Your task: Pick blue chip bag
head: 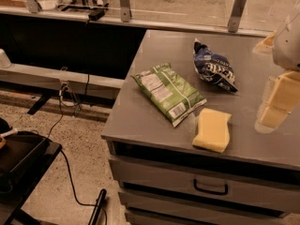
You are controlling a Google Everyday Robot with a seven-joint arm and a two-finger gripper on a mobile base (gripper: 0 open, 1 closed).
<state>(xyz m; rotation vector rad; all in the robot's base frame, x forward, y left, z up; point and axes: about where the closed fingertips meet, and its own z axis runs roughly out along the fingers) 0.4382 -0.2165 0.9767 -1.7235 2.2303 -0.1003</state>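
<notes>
- Camera view puts the gripper [276, 104] at the right edge of the picture, above the right part of the grey cabinet top [154, 46]. It is open and has no hold on the bag.
- The step in hand looks like the approach. To do it well, the gripper should come in from above over the bag's puffed middle and close across a raised crease. Crumpled foil is likely to slip or flatten if it is caught at a thin edge.
- The blue chip bag [213, 67] lies on the top to the gripper's left in the view and a little farther back, near it but apart.
- The yellow sponge [213, 130] lies left of the gripper and toward the front edge.
- The green chip bag [168, 93] lies well left of the gripper, beyond both.
</notes>
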